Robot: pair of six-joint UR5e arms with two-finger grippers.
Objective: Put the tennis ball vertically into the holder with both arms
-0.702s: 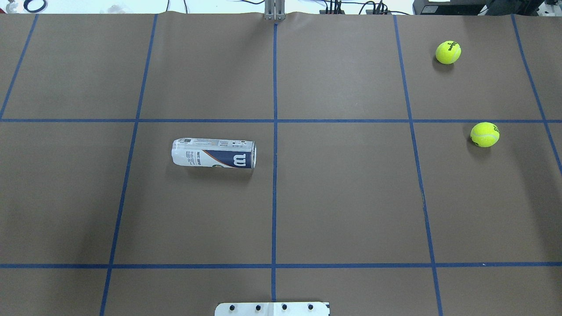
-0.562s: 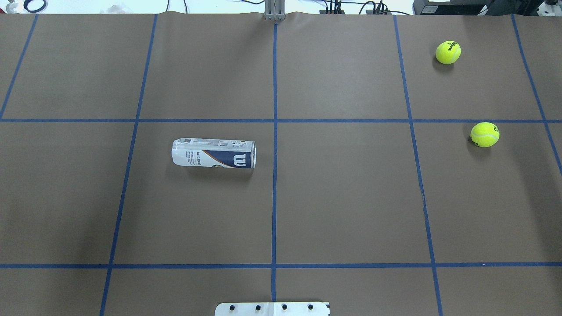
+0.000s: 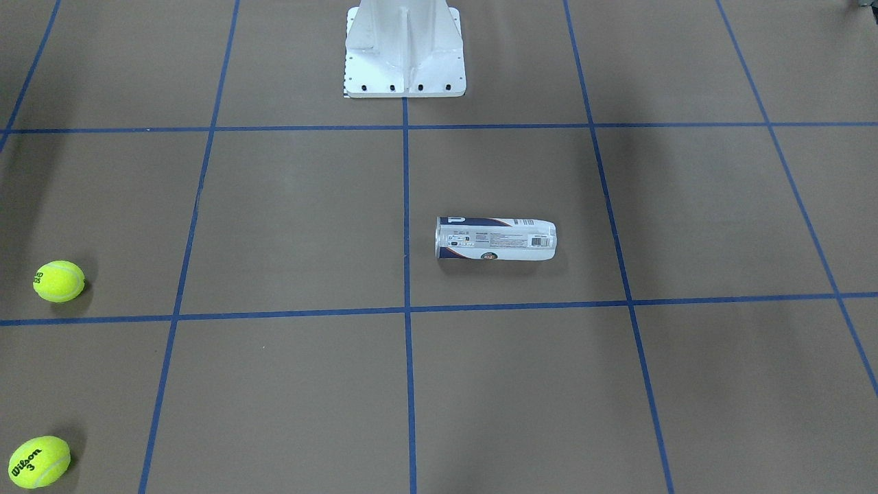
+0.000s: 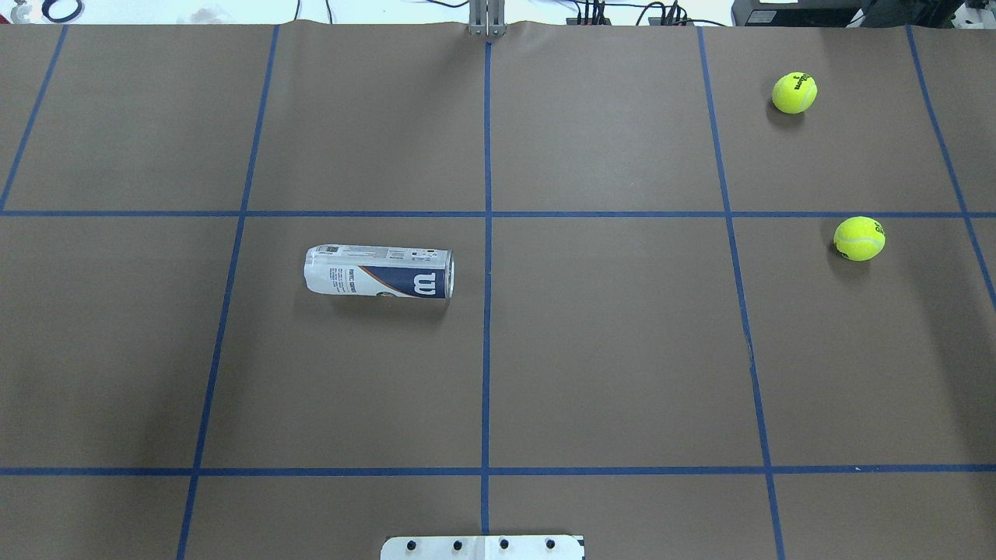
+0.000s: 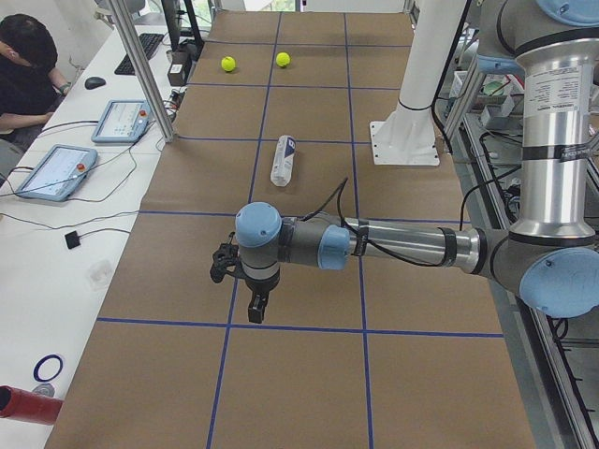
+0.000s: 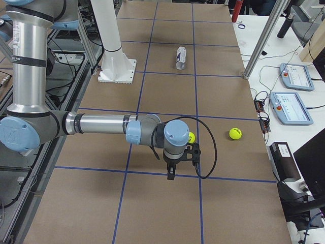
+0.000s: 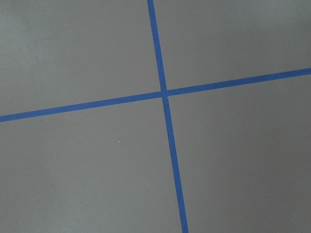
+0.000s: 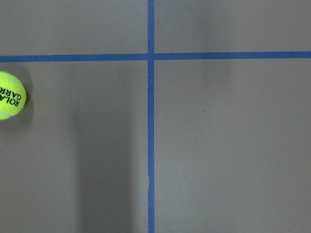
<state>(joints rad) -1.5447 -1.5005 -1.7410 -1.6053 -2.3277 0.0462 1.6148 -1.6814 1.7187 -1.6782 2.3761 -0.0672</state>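
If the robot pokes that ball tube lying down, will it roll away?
Probably yes: the holder lies on its round side on the flat table, so a sideways nudge should roll it. It looks like thin plastic, so it is likely light and may dent under a hard squeeze.

**Holder down, balls apart**

The holder (image 4: 379,272), a clear can with a navy-and-white label, lies on its side on the tabletop (image 4: 622,350), left of my centre. The near tennis ball (image 4: 859,238) and far tennis ball (image 4: 794,92) rest well to my right.
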